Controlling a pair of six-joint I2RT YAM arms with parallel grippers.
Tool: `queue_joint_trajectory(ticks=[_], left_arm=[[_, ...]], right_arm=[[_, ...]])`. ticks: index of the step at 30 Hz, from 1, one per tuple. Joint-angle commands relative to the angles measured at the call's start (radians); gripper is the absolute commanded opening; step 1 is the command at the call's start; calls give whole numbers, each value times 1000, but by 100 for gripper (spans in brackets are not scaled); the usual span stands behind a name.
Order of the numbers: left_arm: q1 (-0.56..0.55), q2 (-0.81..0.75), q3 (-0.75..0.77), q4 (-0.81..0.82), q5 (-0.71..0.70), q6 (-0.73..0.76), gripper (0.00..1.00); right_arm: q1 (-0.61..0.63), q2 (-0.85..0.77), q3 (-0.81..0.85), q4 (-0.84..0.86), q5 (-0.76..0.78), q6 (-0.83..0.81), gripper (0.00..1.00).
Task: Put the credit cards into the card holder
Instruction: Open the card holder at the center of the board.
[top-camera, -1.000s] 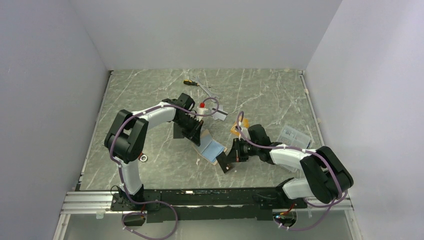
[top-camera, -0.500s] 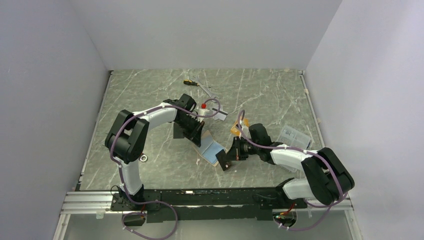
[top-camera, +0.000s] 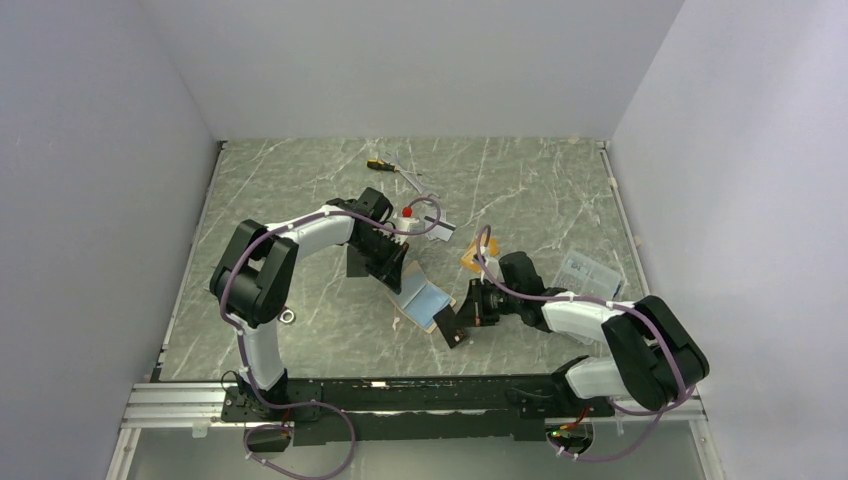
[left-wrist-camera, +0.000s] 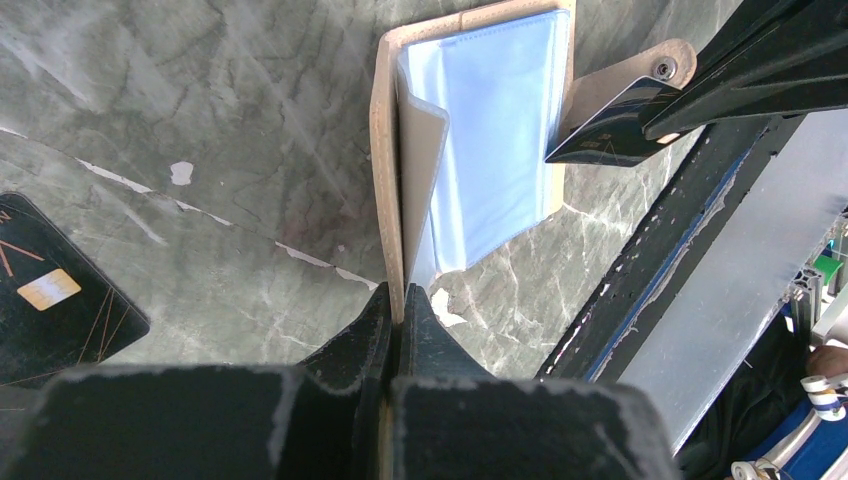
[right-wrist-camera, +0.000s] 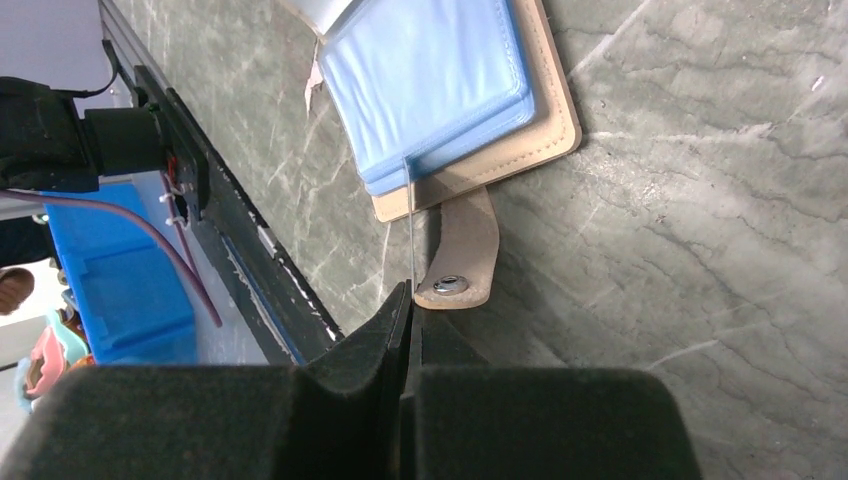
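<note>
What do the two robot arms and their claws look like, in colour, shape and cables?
Both the left arm and the right arm have white rounded links between bulky black joint housings. A thin purple cable runs along each arm. The left claw and the right claw are matte black, each with two wedge-shaped fingers tapering to narrow tips.

Tan card holder (left-wrist-camera: 385, 150) open, blue inside up; blk card (left-wrist-camera: 610, 135) at its edge.
</note>
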Motion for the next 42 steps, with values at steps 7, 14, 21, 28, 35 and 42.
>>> queue_joint_trajectory(ticks=[7, 14, 21, 28, 35, 42], left_arm=[[-4, -33, 7, 0, -2, 18, 0], [-7, -30, 12, -5, -1, 21, 0], [-7, -38, 6, -2, 1, 20, 0], [-6, -39, 6, -2, 5, 20, 0], [-6, -41, 6, -1, 8, 23, 0], [-6, -50, 2, 0, 6, 24, 0]], right_arm=[[-9, 3, 8, 33, -6, 0, 0], [-10, 28, 9, 21, -14, -1, 0], [-11, 58, 12, 40, -19, 10, 0], [-19, 55, 9, 74, -26, 24, 0], [-31, 50, 2, 116, -43, 36, 0], [-39, 58, 5, 160, -63, 50, 0]])
